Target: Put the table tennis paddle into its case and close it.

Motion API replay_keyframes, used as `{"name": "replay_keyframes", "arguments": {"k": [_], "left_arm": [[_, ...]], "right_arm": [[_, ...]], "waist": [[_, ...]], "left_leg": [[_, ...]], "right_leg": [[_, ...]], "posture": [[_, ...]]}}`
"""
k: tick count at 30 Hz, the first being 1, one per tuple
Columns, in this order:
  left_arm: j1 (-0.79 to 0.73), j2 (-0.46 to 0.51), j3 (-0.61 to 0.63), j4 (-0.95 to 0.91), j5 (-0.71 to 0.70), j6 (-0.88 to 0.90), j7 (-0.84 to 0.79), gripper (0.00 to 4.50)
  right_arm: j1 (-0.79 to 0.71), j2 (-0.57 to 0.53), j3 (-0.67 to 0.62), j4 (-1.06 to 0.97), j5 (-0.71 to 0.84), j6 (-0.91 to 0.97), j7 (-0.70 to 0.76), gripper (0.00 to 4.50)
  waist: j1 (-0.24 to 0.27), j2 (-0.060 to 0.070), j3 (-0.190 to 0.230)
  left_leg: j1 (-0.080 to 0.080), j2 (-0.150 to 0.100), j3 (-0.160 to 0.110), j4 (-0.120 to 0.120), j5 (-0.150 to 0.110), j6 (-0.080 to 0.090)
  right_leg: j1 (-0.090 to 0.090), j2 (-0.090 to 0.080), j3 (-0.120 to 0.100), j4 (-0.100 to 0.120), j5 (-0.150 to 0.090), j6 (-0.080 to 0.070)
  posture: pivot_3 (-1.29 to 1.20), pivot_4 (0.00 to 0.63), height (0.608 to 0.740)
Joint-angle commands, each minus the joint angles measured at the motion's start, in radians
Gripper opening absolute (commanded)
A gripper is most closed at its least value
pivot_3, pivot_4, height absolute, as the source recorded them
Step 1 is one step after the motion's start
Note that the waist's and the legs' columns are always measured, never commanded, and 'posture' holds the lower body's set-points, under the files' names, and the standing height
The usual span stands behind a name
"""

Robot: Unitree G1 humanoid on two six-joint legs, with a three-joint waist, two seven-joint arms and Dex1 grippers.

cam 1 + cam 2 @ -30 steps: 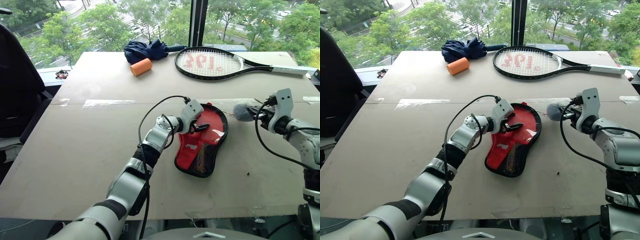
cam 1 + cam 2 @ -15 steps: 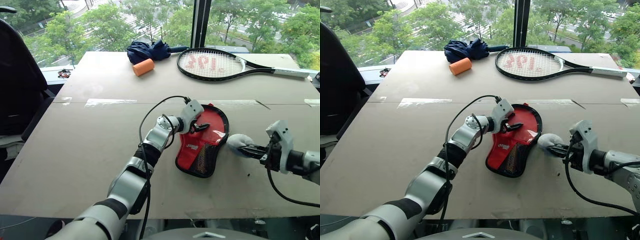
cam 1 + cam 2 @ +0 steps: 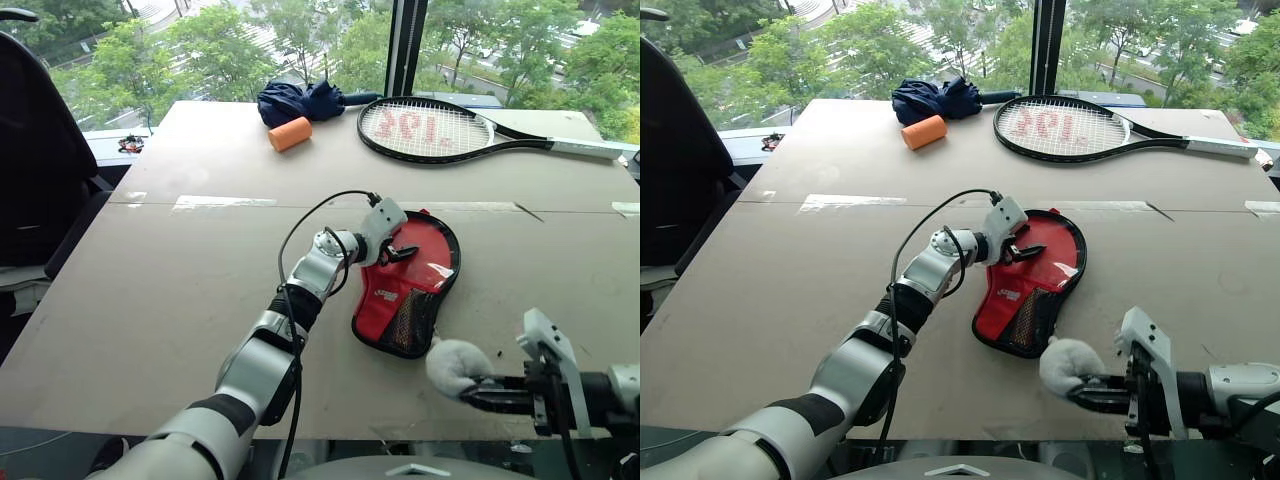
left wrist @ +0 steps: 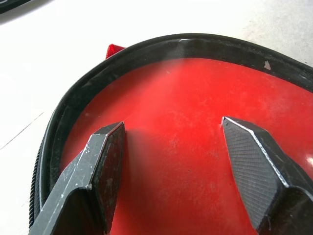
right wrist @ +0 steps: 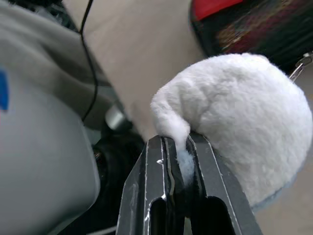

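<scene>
At frame centre the case (image 3: 408, 290) lies on the table (image 3: 180, 290), apparently with the red paddle (image 4: 195, 161) inside. The left gripper (image 4: 181, 166) hovers spread over it. Lower right, the right gripper (image 3: 1080, 393) is clamped on the plush charm (image 3: 1068, 363).

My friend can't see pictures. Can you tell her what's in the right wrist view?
The robot's right hand pinches a fluffy white plush charm, its two black fingers shut on a tuft of fur. Behind the charm lies the red and black case on a pale table.
</scene>
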Motion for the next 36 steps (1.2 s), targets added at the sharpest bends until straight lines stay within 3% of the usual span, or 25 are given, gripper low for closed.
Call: {"name": "replay_keyframes", "arguments": {"k": [1, 7, 11, 12, 14, 20, 25, 29, 36], "left_arm": [[0.038, 0.025, -0.012, 0.085, 0.033, 0.036, 0.021, 3.17], [0.036, 0.025, -0.011, 0.088, 0.032, 0.035, 0.022, 3.17], [0.037, 0.025, -0.008, 0.088, 0.031, 0.034, 0.024, 3.17], [0.037, 0.025, -0.008, 0.088, 0.03, 0.034, 0.024, 3.17], [0.038, 0.025, -0.007, 0.084, 0.029, 0.03, 0.024, 3.17], [0.057, 0.072, 0.027, -0.05, -0.009, -0.005, -0.033, 3.17], [0.162, 0.204, 0.106, -0.379, -0.143, 0.064, -0.168, 3.17], [0.314, 0.362, 0.176, -0.647, -0.258, 0.139, -0.279, 3.17], [0.569, 0.565, 0.315, -0.808, -0.355, 0.139, -0.361, 3.17]], "right_arm": [[0.072, -0.061, 0.018, -0.053, -0.011, -0.037, 0.082, 0.01], [0.144, -0.123, 0.052, -0.027, -0.111, -0.129, 0.121, 0.01], [0.067, -0.067, 0.09, 0.063, -0.208, -0.213, 0.033, 0.01], [0.045, -0.057, 0.094, 0.089, -0.227, -0.234, 0.028, 0.69], [0.021, -0.048, 0.075, 0.129, -0.213, -0.24, 0.049, 1.37], [-0.027, -0.037, -0.034, 0.241, -0.231, -0.278, 0.06, 4.44], [-0.123, 0.013, -0.148, 0.351, -0.216, -0.353, 0.075, 4.48], [-0.151, 0.038, -0.133, 0.461, -0.33, -0.499, 0.126, 4.48], [-0.22, 0.097, -0.09, 0.74, -0.451, -0.776, 0.261, 4.48]], "waist": [[-0.001, -0.003, 0.0], [0.004, -0.005, 0.0], [0.008, -0.005, 0.0], [0.008, -0.006, 0.0], [0.007, -0.006, 0.001], [0.0, -0.005, 0.001], [-0.013, 0.0, 0.007], [-0.004, 0.001, 0.012], [0.011, 0.003, 0.015]], "left_leg": [[0.0, 0.0, 0.001, 0.0, 0.0, 0.0], [0.0, 0.0, 0.001, 0.001, 0.0, 0.0], [0.0, 0.0, 0.001, 0.0, 0.0, 0.0], [0.0, 0.0, 0.001, 0.001, 0.0, 0.0], [0.0, 0.0, 0.001, 0.001, 0.0, 0.0], [0.001, 0.001, 0.001, 0.001, 0.0, 0.0], [0.0, 0.001, 0.001, -0.001, 0.0, 0.0], [0.0, 0.001, 0.001, -0.002, 0.0, 0.0], [0.001, 0.001, 0.003, 0.0, 0.0, 0.0]], "right_leg": [[0.0, 0.0, 0.001, 0.0, 0.0, 0.0], [0.0, 0.0, 0.001, 0.0, -0.001, 0.002], [0.0, 0.0, 0.001, -0.001, -0.001, 0.002], [0.0, 0.0, 0.001, -0.001, -0.001, 0.002], [0.0, 0.0, 0.001, -0.001, -0.001, 0.002], [0.0, 0.0, 0.001, 0.0, -0.001, 0.002], [-0.001, 0.001, 0.002, 0.0, 0.001, -0.002], [-0.002, 0.0, 0.002, 0.0, 0.001, -0.003], [-0.001, -0.003, 0.006, -0.002, -0.001, -0.006]], "posture": [[0.0, 0.15, 0.74], [0.0, 0.15, 0.74], [0.0, 0.15, 0.74], [0.0, 0.15, 0.74], [0.0, 0.15, 0.74], [0.0, 0.15, 0.74], [0.0, 0.15, 0.74], [0.0, 0.15, 0.74], [0.0, 0.15, 0.74]]}}
